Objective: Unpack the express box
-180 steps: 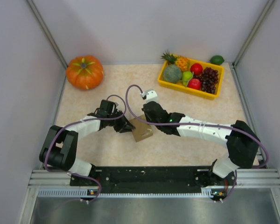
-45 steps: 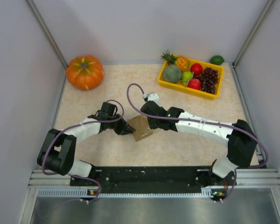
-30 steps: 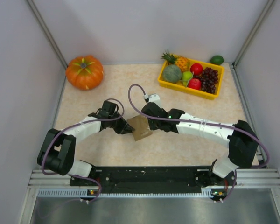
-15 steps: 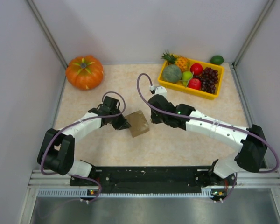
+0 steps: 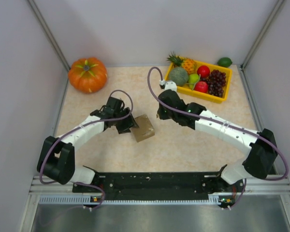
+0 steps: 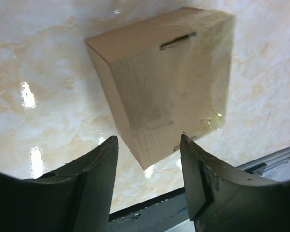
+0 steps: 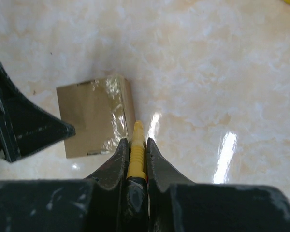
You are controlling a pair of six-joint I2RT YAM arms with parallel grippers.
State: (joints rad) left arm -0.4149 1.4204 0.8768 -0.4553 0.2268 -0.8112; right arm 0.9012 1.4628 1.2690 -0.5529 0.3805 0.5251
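Note:
The express box (image 5: 143,127) is a small brown cardboard carton lying shut on the table, with clear tape on it. It also shows in the left wrist view (image 6: 169,82) and the right wrist view (image 7: 94,116). My left gripper (image 5: 127,124) is open just left of the box, its jaws (image 6: 147,140) spread and empty, with the box's near corner just in front of them. My right gripper (image 5: 160,114) is up and right of the box, apart from it. It is shut (image 7: 135,141) on a thin yellow tool (image 7: 137,145) whose tip points past the box's right edge.
An orange pumpkin (image 5: 87,74) sits at the back left. A yellow fruit tray (image 5: 217,99) holding several fruits stands at the back right, with a green lime (image 5: 224,62) behind it. Grey walls close in the left, right and back. The table's front rail (image 6: 193,212) lies below the box.
My right gripper has pulled away from the box, up and to the right, with the yellow tool in it. My left gripper has risen a little and opened. The box has shifted slightly.

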